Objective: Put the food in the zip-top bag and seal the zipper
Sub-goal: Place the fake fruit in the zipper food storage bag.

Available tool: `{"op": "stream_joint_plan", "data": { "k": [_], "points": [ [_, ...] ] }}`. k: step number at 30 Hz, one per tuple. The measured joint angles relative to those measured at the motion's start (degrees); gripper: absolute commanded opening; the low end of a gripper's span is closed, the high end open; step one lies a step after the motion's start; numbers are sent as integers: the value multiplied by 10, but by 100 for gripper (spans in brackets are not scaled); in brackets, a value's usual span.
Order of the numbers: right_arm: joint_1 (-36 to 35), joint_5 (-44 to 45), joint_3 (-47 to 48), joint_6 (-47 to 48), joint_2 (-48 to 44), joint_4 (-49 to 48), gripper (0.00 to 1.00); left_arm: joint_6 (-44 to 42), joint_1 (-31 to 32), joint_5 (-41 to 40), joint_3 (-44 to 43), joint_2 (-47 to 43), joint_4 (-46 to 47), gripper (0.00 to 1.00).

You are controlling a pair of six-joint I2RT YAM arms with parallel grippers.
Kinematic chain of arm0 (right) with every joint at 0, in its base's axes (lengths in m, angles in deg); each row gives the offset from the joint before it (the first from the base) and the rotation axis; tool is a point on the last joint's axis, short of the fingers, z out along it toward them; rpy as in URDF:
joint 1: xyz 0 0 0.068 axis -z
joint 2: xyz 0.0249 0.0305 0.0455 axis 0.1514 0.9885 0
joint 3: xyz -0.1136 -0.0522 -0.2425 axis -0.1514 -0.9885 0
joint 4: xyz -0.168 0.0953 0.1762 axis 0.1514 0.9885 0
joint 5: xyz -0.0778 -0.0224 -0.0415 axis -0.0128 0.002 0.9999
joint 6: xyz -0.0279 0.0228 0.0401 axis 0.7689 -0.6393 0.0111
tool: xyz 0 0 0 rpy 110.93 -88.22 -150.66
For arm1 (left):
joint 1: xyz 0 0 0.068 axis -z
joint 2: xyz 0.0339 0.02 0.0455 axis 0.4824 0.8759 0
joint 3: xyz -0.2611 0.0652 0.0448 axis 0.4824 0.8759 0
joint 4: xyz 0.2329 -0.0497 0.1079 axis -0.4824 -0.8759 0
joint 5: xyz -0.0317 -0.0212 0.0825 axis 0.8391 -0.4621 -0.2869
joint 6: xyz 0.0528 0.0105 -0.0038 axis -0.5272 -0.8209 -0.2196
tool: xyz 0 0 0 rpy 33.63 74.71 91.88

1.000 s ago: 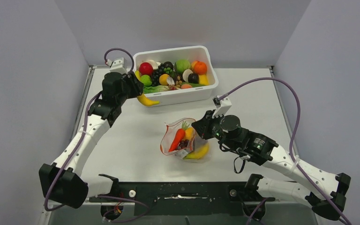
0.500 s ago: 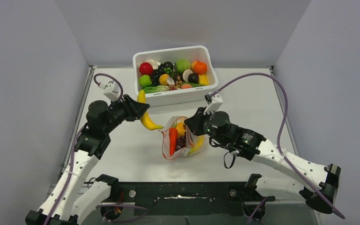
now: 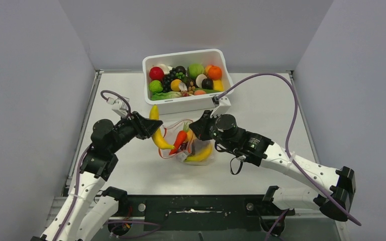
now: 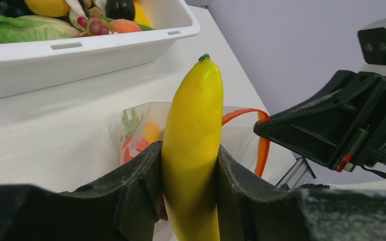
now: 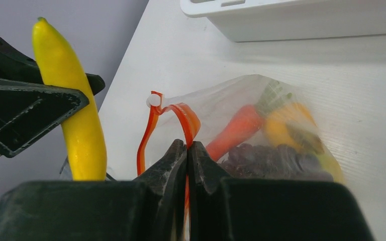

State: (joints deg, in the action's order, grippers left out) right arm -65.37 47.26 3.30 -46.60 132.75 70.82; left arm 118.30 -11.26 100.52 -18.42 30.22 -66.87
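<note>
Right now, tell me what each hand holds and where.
Left hand grips the banana near its middle; right hand pinches the bag at its zipper.

**Item 1, your work surface:** a white matte rectangular table (image 3: 261, 105), enclosed by plain grey walls (image 3: 30, 75) on three sides. A black metal mounting rail (image 3: 196, 206) runs along its near edge.

**Item 2, far edge, centre:** a white rectangular plastic tub (image 3: 191, 103), standing flat and heaped with mixed toy fruit and vegetables (image 3: 186, 75).

**Item 3, mid-table, near the tub's front:** a clear floppy plastic zip-top bag (image 3: 203, 146). Its base is on the surface and its orange-red zipper strip (image 5: 186, 115) is raised. Inside you can see an orange toy carrot (image 3: 179, 140), dark purple grapes (image 5: 269, 159) and a yellow banana (image 3: 200, 154).
</note>
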Motion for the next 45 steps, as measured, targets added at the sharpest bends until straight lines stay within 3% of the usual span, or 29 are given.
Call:
{"op": "stream_joint_plan", "data": {
  "k": [10, 22, 33, 45],
  "points": [
    [1, -5, 0, -18, 16, -29, 0, 10, 12, -116, 49, 33, 15, 13],
    [12, -8, 0, -64, 51, -80, 0, 29, 125, -294, 37, 82, 2, 12],
    [20, -9, 0, -101, 74, -115, 0, 47, 138, -400, 37, 62, 5, 10],
    [46, -1, 0, -166, 96, -184, 0, -4, 144, -478, 72, 37, 130, 9]
  ]
}}
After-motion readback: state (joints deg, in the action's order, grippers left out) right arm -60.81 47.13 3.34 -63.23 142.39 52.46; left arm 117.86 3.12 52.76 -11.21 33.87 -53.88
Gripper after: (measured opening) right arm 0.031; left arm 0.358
